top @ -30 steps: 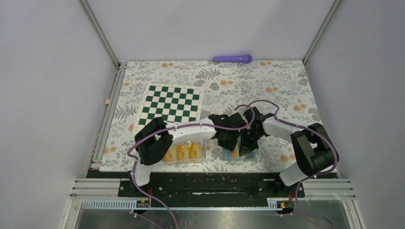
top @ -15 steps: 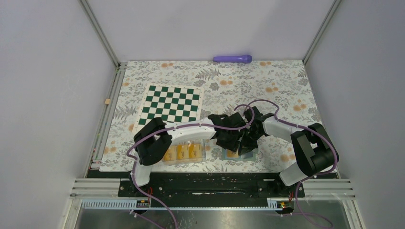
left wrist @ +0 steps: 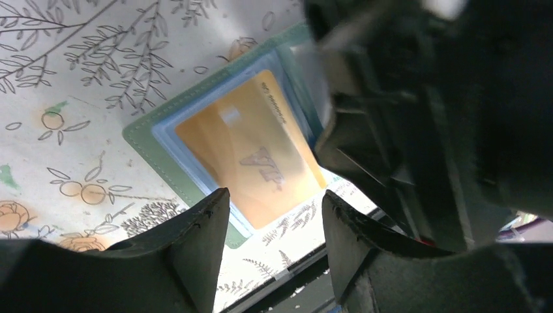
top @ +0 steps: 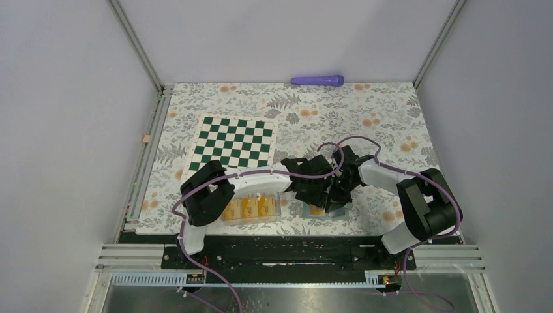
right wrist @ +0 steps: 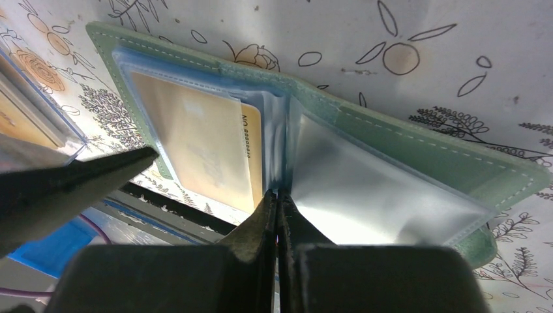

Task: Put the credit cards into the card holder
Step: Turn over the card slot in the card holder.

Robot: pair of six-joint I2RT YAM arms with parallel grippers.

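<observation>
Counting things up first: there's one green card holder (right wrist: 417,140), lying opened out flat on the flowery tablecloth (top: 391,124) close to the front edge. One orange card (left wrist: 251,153) sits in it, tucked under a clear sleeve on one half, with a narrow strip along the fold side left uncovered. Just beside the holder, on its left, is one clear box (top: 251,210) with three orange lots of cards (top: 248,207) side by side in it; how many cards are in each lot is too small to tell. Further back there's one green-and-white chessboard (top: 235,141), and one purple stick (top: 317,80) lies at the far edge. Two arms, and both of them are bent in over the holder.

The left gripper (left wrist: 274,195) hangs right over the card with its jaws apart and nothing between them. The card and the holder's light blue lining show through the gap. Whether the fingers touch anything isn't clear from its own camera.

The right gripper (right wrist: 277,195) is closed up tight, tips pressed together right at the fold in the middle of the holder. The card's bare edge is just to one side of it and a shiny empty sleeve to the other. Can't tell if a thin sleeve leaf is nipped between the tips.
</observation>
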